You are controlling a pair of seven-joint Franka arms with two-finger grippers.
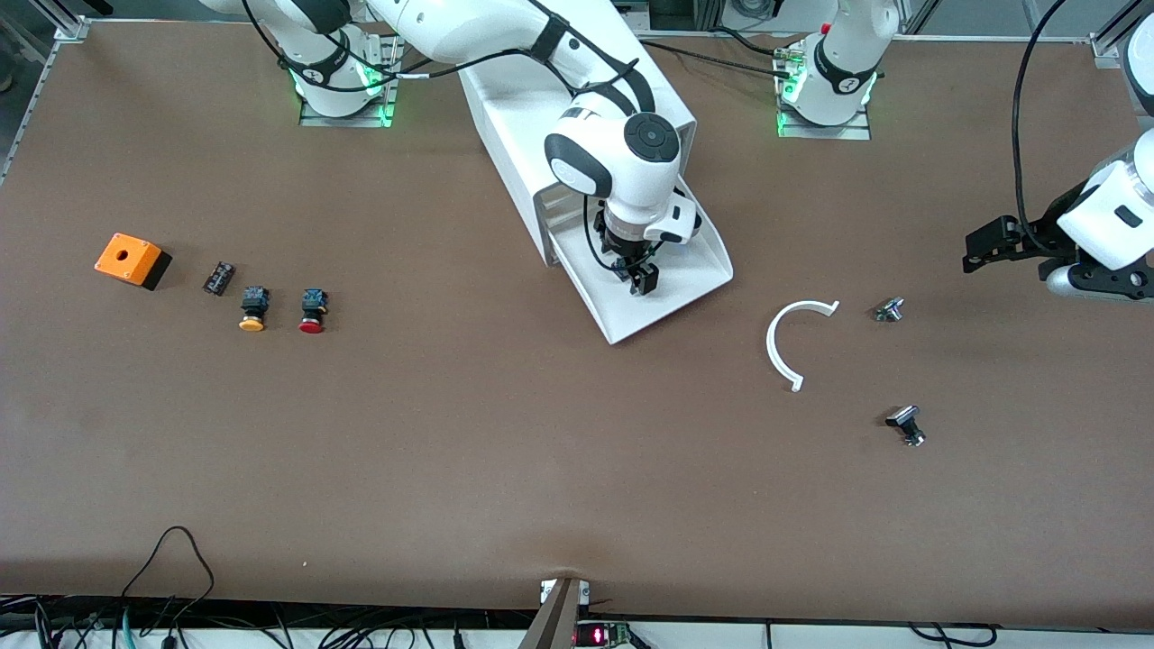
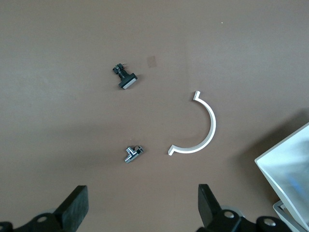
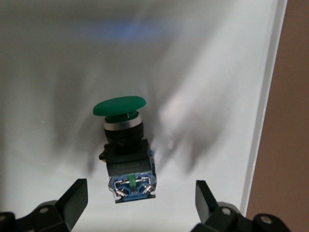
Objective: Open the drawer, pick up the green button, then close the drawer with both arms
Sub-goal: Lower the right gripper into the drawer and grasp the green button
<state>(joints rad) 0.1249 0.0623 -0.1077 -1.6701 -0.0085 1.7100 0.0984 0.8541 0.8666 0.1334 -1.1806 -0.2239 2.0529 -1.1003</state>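
Green button (image 3: 124,147) lies directly below right gripper (image 1: 639,274), inside open drawer (image 1: 694,270) | long axis crosswise between spread fingers | left gripper (image 2: 140,208) waits spread over table.

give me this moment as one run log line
drawer: open | right gripper: open over green button in drawer | left gripper: open, waiting

No readable text, label, brand or number appears on anything in my three views; none legible.

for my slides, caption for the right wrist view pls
Right end effector, open, poised over the green button lying in the pulled-out drawer.
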